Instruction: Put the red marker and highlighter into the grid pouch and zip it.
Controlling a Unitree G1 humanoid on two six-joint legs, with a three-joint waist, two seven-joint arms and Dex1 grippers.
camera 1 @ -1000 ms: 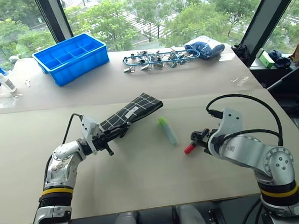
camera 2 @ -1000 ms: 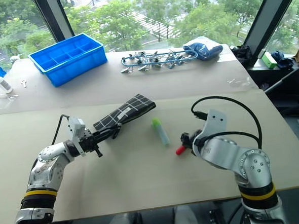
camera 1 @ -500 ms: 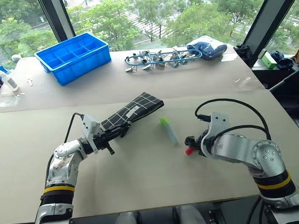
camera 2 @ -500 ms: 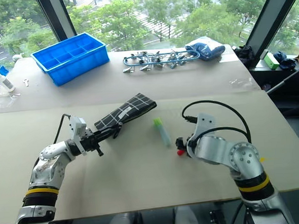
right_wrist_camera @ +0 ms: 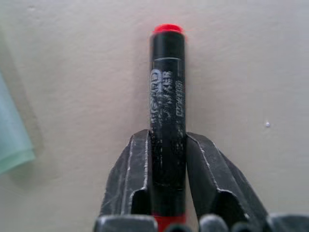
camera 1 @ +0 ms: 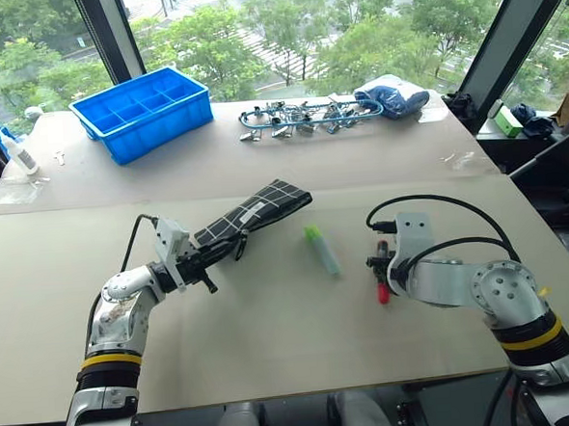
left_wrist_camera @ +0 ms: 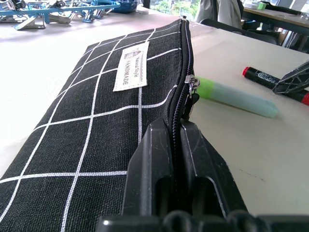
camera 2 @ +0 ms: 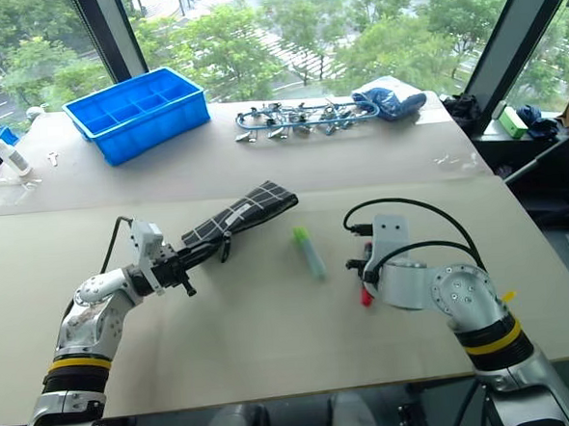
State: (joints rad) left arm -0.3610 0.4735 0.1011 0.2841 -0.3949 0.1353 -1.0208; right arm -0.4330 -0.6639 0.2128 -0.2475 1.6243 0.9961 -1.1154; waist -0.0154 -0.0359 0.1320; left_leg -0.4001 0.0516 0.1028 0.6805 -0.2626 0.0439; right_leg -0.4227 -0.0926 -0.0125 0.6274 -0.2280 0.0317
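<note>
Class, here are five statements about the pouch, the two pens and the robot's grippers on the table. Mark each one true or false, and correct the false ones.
1. The right gripper has its fingers on either side of the red marker. True.
2. The highlighter is already inside the grid pouch. False: it lies on the table between the pouch and the marker.
3. The left gripper is shut on the pouch at its zipper edge. True.
4. The blue tray stands beside the right gripper. False: it stands at the far left of the table.
5. The pouch is plain black. False: it bears a white grid and a small white label.
</note>
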